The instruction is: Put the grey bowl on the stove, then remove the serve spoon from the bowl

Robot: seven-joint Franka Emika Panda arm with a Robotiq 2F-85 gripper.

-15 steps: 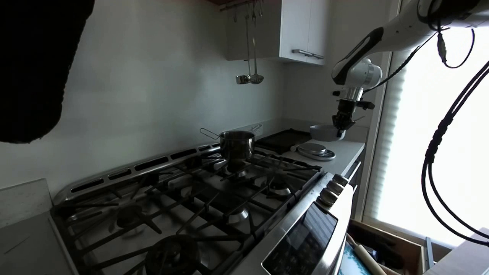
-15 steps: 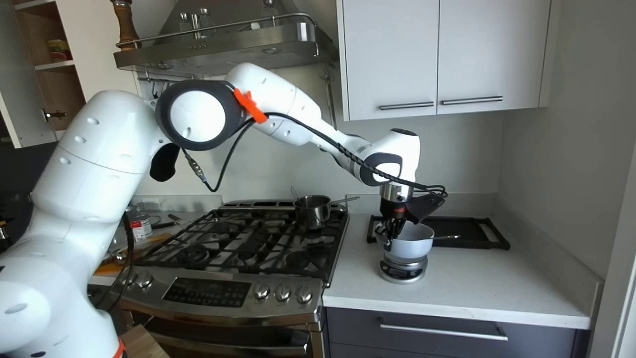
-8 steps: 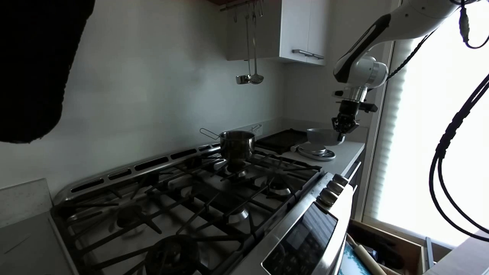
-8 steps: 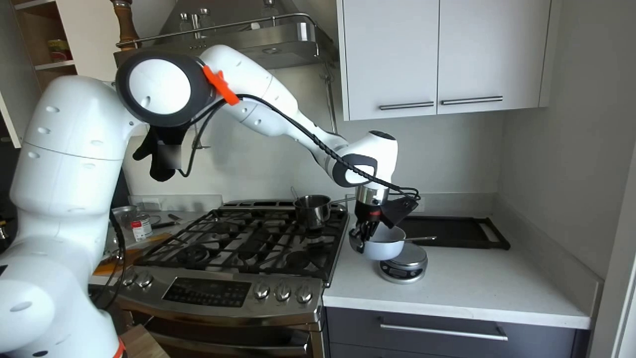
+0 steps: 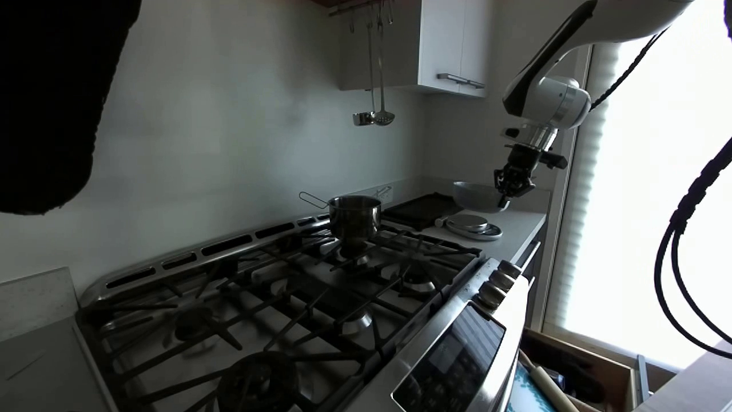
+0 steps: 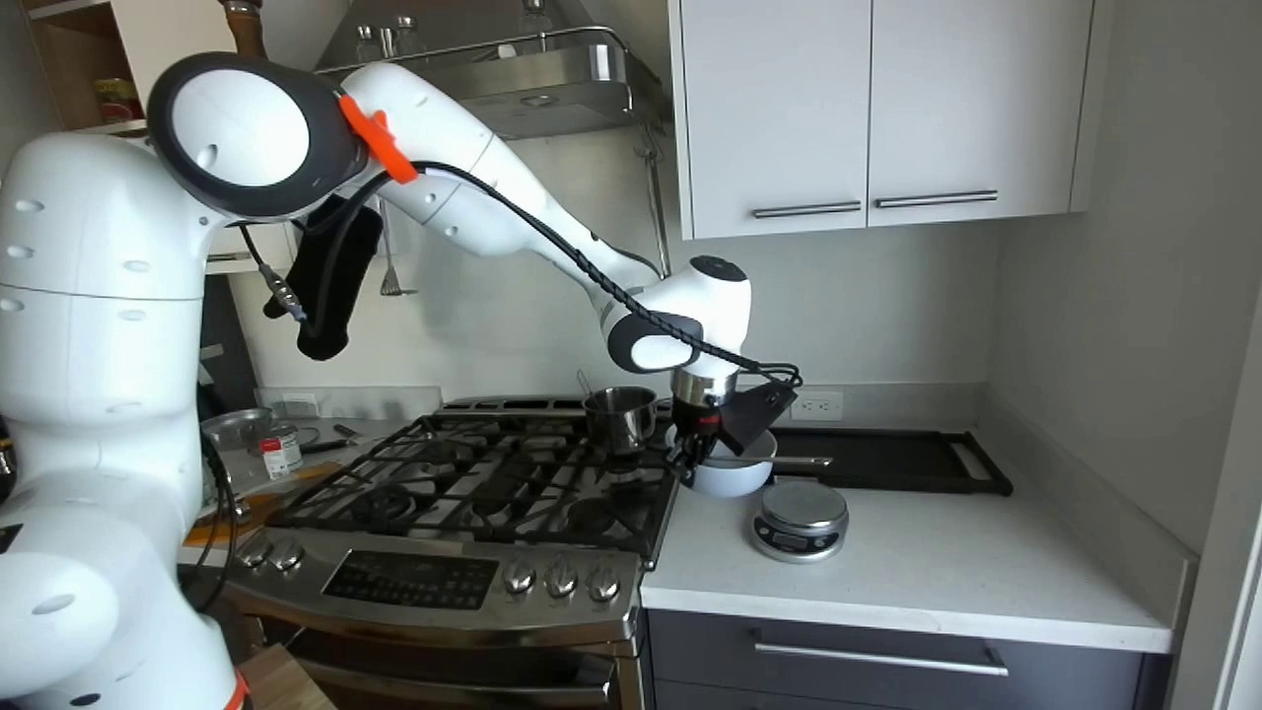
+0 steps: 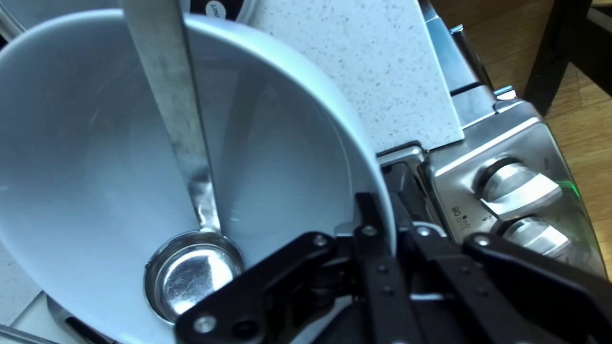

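The grey bowl (image 6: 735,479) is in the air between the scale and the stove's back right corner; it also shows in an exterior view (image 5: 472,198) and fills the wrist view (image 7: 287,157). My gripper (image 6: 682,473) is shut on its rim, one finger inside and one outside, clearest in the wrist view (image 7: 385,210). The serve spoon (image 7: 193,272) lies inside the bowl; its flat handle (image 6: 794,461) sticks out over the rim opposite my gripper. The stove (image 6: 414,580) has black grates and a steel front, also seen in an exterior view (image 5: 309,300).
A steel pot (image 6: 621,422) stands on the stove's back right burner, close to my gripper in an exterior view. A kitchen scale (image 6: 804,523) sits on the white counter (image 6: 917,567). A black tray (image 6: 902,460) lies along the wall. An open drawer (image 5: 606,366) is below.
My gripper has carried the bowl and spoon from above the scale toward the stove, leftward in an exterior view. The scale's top is now uncovered. The pot has not moved.
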